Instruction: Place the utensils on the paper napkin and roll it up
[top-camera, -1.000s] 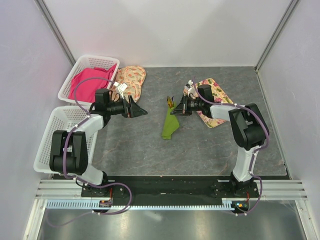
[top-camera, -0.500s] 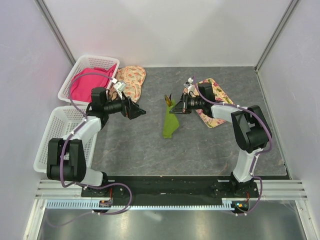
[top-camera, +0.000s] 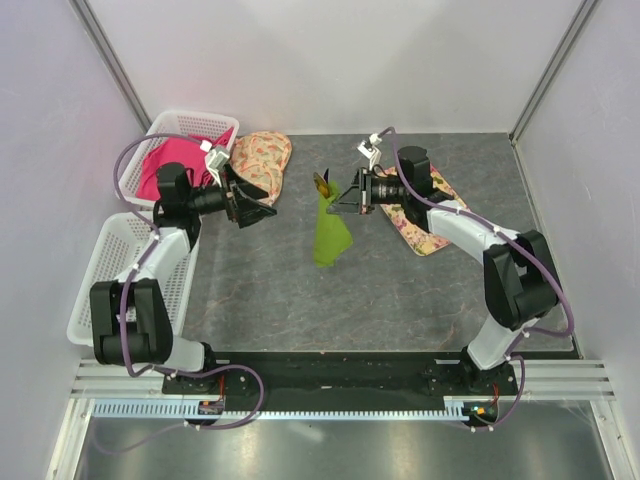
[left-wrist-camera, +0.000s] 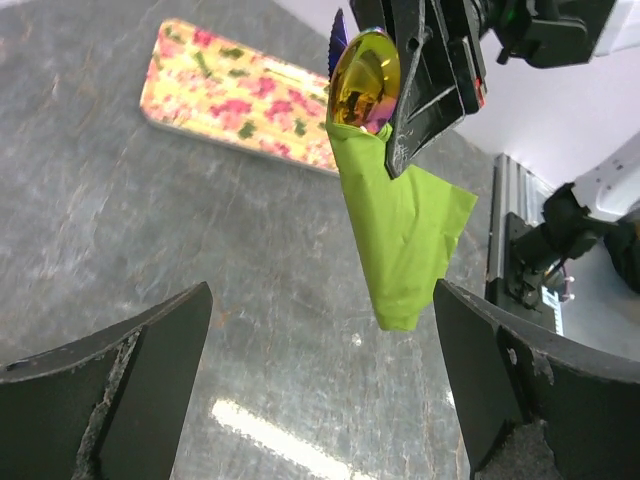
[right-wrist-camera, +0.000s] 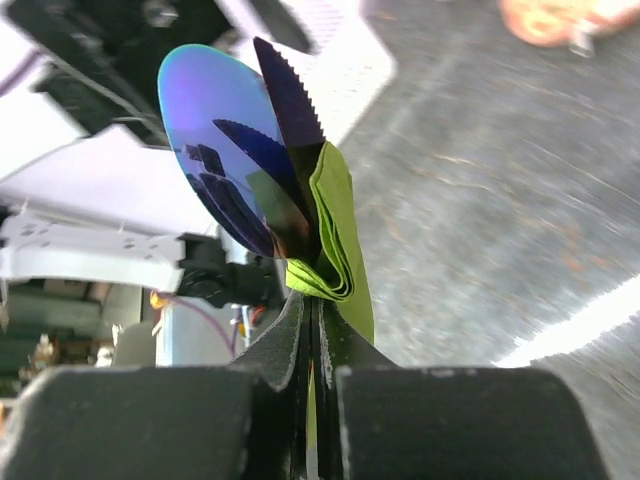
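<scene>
From above: at upper left, a white basket (top-camera: 160, 125) with a pink cloth (top-camera: 165, 170) bundled inside; just below it, along the left edge, a second white basket (top-camera: 100, 290). On the grey desk (top-camera: 400, 290), two floral mats, one (top-camera: 262, 155) beside the upper basket, another (top-camera: 425, 220) under the right arm. Right arm stretched leftward to mid-frame, right tool (top-camera: 340, 205) clamped on the top of the lime-green paper napkin (top-camera: 328, 235), utensils (top-camera: 321, 185) poking out above. Left arm bent up the left side, left tool (top-camera: 262, 205) aimed at the napkin, jaws wide apart, holding nothing.

Left wrist: spread fingers (left-wrist-camera: 130, 390) at both lower corners; between them the napkin drooping, gold-ended utensil (left-wrist-camera: 365, 80) pinched at its top.

Right wrist: jaws pressed together on the folded napkin, serrated dark-blue utensil (right-wrist-camera: 290, 100) upright in the fold.
</scene>
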